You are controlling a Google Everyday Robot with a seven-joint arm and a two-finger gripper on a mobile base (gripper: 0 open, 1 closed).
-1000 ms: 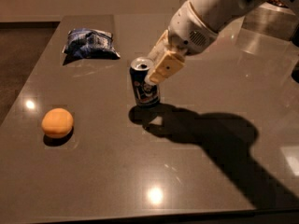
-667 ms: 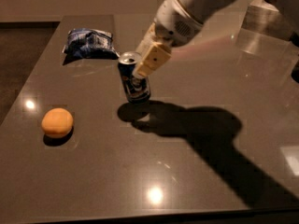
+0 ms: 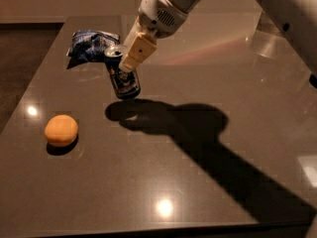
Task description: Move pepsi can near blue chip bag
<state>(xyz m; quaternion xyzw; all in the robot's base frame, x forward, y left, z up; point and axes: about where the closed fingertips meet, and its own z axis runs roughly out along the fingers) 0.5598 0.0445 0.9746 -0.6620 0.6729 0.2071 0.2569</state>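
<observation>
I'm seeing pepsi can [image 3: 127,84] moving closer to blue chip bag [image 3: 90,44] | end effector [image 3: 127,66] clamping it, tilting | table [image 3: 213,182] front lying open

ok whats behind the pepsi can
The blue chip bag lies behind the pepsi can, held tilted by the gripper; the can's top covers the bag's right corner.

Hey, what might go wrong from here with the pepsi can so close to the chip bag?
1. The pepsi can hangs tilted in the end effector, gripped near its rim; set down like that, it may topple.
2. The blue chip bag lies just behind the can, near the left edge of the table; overshooting could shove it off.
</observation>
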